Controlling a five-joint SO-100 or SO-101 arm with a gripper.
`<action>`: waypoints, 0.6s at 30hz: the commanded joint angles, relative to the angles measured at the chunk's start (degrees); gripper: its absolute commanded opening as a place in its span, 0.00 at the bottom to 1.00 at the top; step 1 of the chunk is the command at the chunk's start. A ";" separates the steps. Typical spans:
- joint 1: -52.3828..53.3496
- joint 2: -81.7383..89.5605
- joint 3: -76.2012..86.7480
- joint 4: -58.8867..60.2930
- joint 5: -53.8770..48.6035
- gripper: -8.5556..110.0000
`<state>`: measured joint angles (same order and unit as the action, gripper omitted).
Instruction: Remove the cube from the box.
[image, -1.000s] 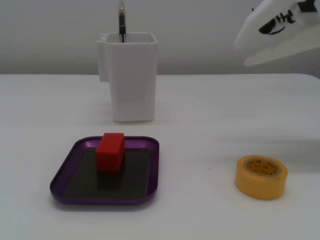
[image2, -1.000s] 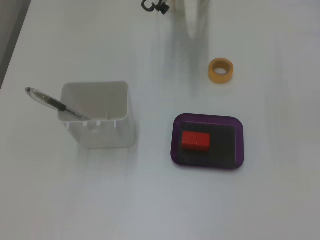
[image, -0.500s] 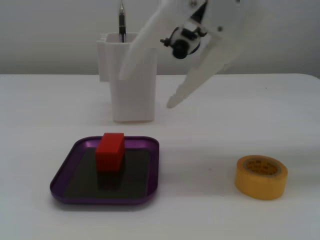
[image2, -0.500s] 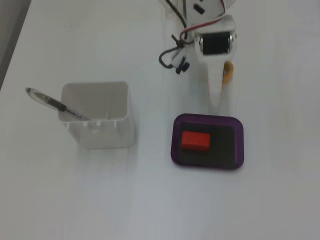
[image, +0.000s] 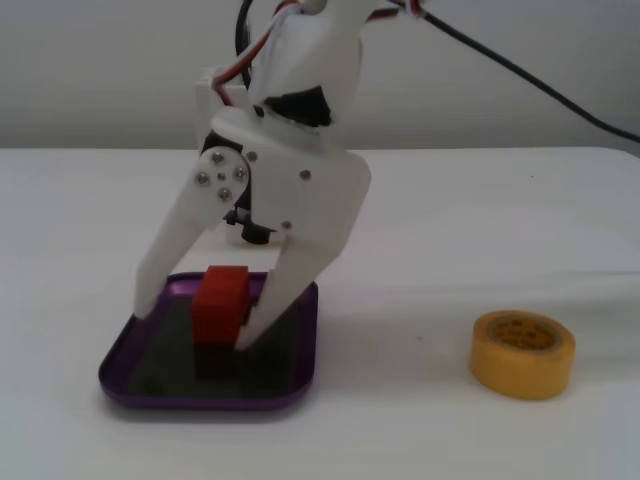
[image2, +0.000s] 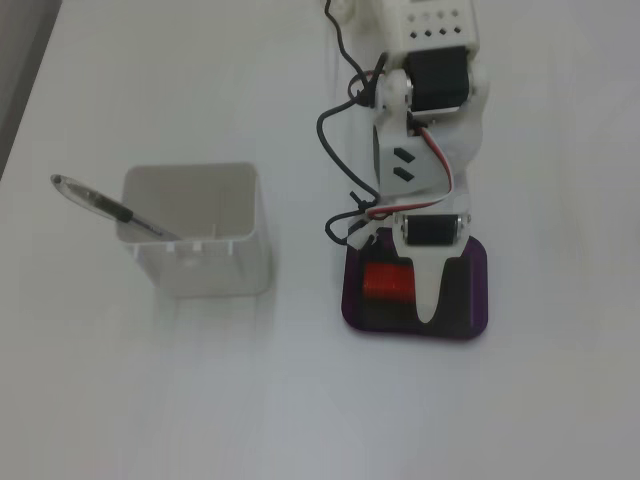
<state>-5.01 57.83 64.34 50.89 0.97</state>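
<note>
The red cube (image: 219, 298) (image2: 385, 282) rests on the dark floor of the purple box (image: 303, 372) (image2: 478, 300). In both fixed views my white gripper (image: 195, 325) (image2: 428, 295) hangs open low over the box. In the fixed view from the front its two fingers spread wide. One fingertip (image: 146, 308) is over the box's left rim. The other (image: 246, 338) overlaps the cube's front right edge. From above, a single finger (image2: 428, 305) shows just right of the cube, and the second one is hidden. Whether a finger touches the cube I cannot tell.
A yellow tape roll (image: 522, 352) lies to the right of the box in a fixed view. A tall white container (image2: 195, 230) holding a pen (image2: 105, 205) stands left of the box, seen from above. The arm's body and cables (image2: 425, 90) reach in from the top.
The arm has swung in from the right and dropped over the box with its gripper open. The cube has not moved.
</note>
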 joint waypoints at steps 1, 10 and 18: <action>1.67 -0.26 -2.29 0.00 0.53 0.25; 4.83 0.18 -2.20 1.41 0.00 0.26; 5.10 -0.18 -2.20 4.48 -1.49 0.26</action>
<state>-0.35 57.13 63.28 54.49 -0.18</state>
